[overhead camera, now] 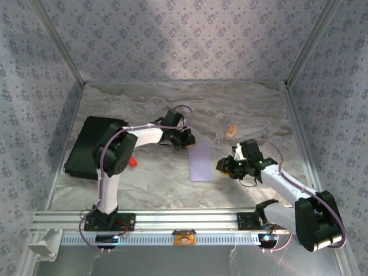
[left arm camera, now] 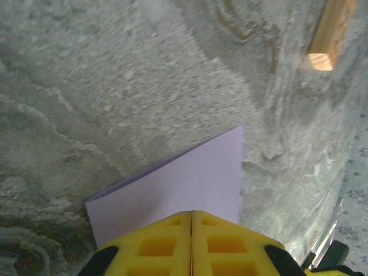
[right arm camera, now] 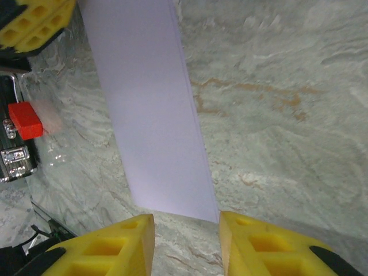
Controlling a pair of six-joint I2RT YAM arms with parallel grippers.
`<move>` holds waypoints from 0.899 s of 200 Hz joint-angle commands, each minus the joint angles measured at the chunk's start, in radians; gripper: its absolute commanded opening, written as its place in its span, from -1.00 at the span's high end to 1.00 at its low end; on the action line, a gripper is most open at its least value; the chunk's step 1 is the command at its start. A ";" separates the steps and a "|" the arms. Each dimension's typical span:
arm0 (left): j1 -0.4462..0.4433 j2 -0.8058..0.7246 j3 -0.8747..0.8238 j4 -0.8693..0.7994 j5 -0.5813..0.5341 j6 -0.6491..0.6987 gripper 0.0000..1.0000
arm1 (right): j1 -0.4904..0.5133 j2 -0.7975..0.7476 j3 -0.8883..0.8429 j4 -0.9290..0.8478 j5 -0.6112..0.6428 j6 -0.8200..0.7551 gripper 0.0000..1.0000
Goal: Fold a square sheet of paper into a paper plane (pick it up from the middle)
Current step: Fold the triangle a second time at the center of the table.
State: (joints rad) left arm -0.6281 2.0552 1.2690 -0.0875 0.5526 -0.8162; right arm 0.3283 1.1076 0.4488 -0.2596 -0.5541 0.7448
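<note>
black case [overhead camera: 83,150], red object [right arm camera: 24,119], tan block [left arm camera: 329,34]

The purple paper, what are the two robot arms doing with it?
They are folding it toward a paper plane. The lavender paper lies on the marbled table, already folded into a long narrow strip, not a plane yet. The left gripper is shut at the strip's far end, though whether it pinches or just presses the paper is unclear. The right gripper is open, its fingers apart just off the near end, not touching it.
</note>
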 commanded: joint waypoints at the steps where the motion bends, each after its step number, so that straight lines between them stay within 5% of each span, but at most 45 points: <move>1: 0.005 0.039 0.001 -0.038 -0.006 0.023 0.87 | 0.024 0.013 -0.002 0.006 -0.043 0.019 0.22; 55: 0.004 0.048 -0.051 -0.040 -0.021 0.025 0.90 | 0.094 0.108 0.016 0.026 -0.054 0.054 0.10; 180: 0.006 0.054 -0.052 -0.035 -0.010 0.020 0.91 | 0.132 0.253 0.042 0.140 -0.071 0.099 0.18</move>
State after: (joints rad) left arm -0.6216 2.0819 1.2446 -0.0509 0.5762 -0.8120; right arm 0.4469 1.3243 0.4629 -0.1982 -0.6010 0.8318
